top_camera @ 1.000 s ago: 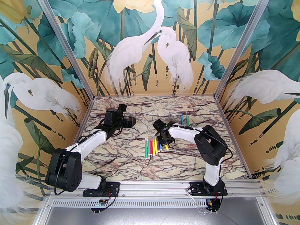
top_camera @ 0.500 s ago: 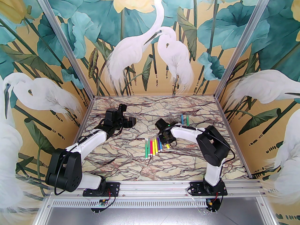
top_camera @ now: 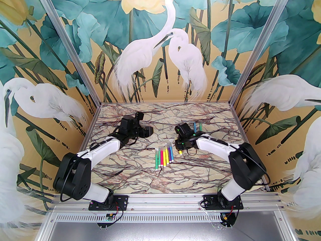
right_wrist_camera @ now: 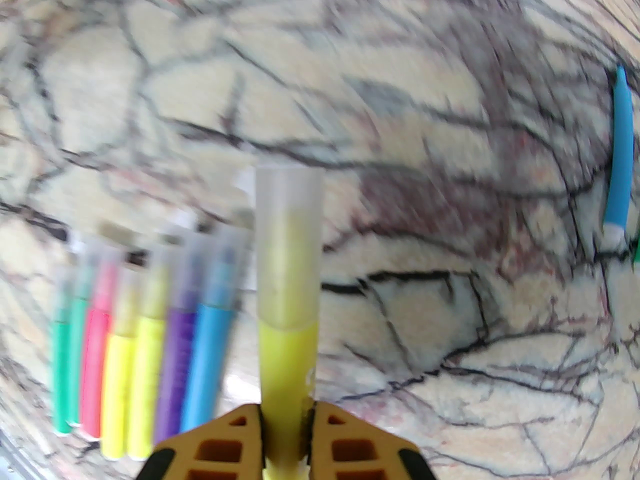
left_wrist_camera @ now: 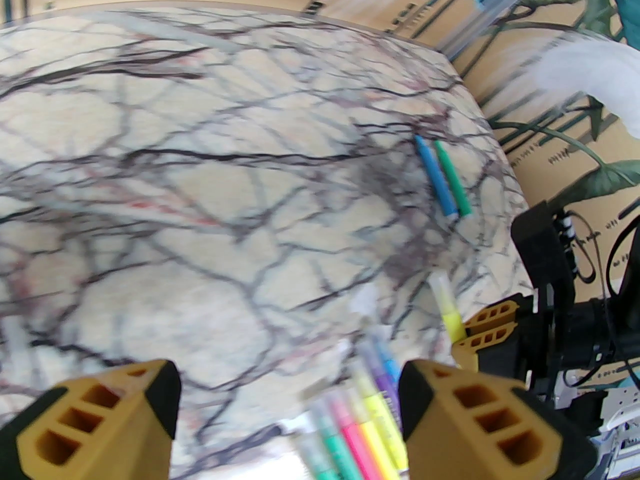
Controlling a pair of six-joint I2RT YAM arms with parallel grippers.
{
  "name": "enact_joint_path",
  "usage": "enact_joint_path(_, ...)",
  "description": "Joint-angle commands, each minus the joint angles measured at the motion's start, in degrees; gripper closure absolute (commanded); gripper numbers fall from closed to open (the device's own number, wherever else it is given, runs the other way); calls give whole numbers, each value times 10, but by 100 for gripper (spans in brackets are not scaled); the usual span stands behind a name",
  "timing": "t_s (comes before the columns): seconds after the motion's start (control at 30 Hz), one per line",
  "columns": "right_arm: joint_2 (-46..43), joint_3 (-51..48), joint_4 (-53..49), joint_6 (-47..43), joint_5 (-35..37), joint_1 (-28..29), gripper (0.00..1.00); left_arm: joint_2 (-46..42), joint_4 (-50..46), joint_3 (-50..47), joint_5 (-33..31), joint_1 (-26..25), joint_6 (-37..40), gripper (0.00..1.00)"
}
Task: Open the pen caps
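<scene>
Right wrist view showed the right gripper (right_wrist_camera: 286, 420) clamped narrowly on a yellow pen (right_wrist_camera: 288, 363), its clear cap (right_wrist_camera: 288, 228) on and pointing away over the table (right_wrist_camera: 450, 118). Just to the left lay a row of capped pens (right_wrist_camera: 145, 348); a blue pen (right_wrist_camera: 619, 153) lay well apart at right. From above, the right arm (top_camera: 213, 147) reached forward with a bent elbow, while the left arm (top_camera: 105, 147) stretched toward the middle of the table, its left gripper (left_wrist_camera: 290, 398) spread wide and holding nothing.
</scene>
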Motion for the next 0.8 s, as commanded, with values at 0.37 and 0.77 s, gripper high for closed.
enact_joint_path(0.37,-76,-49,111,-35,-92,-9,95,66,88,55,95,-70,-84,27)
enact_joint_path(0.77,-91,-50,124,-41,-111,-8,94,109,111,81,131,-93,-111,32)
